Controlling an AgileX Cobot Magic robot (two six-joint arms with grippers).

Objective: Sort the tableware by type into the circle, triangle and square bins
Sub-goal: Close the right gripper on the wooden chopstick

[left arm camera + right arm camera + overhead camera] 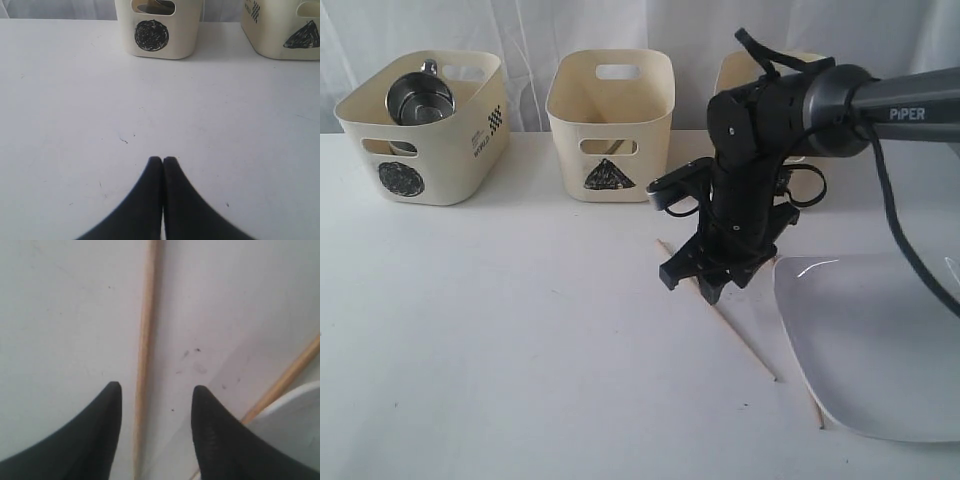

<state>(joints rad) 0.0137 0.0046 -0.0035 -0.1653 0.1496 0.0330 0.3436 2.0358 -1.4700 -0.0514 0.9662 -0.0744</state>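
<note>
Hiding behind the right arm, the third bin (pixel 728 72) shows only a strip of cream wall, its mark out of sight; the plate (pixel 880 350) runs off the right edge of the exterior view. Steel glints inside the circle bin (pixel 420 150), a mug (pixel 418 100) by its handle, though whether one or two I cannot tell. The triangle bin (pixel 610 125) stands beside it. The second chopstick (pixel 815 413) peeks out only at the plate's near rim and far left corner. The table (pixel 520 330) lies bare and wide in front of the bins on the left.

The right gripper (pixel 690 285) hangs low over the first chopstick (pixel 745 344), just left of the plate; its wrist camera shows the jaws parted with that stick running between the fingertips (pixel 112 390), nearer one than the other, gripped by neither. The left gripper (pixel 163 162) has its tips pressed together on nothing, facing the circle bin from well back.
</note>
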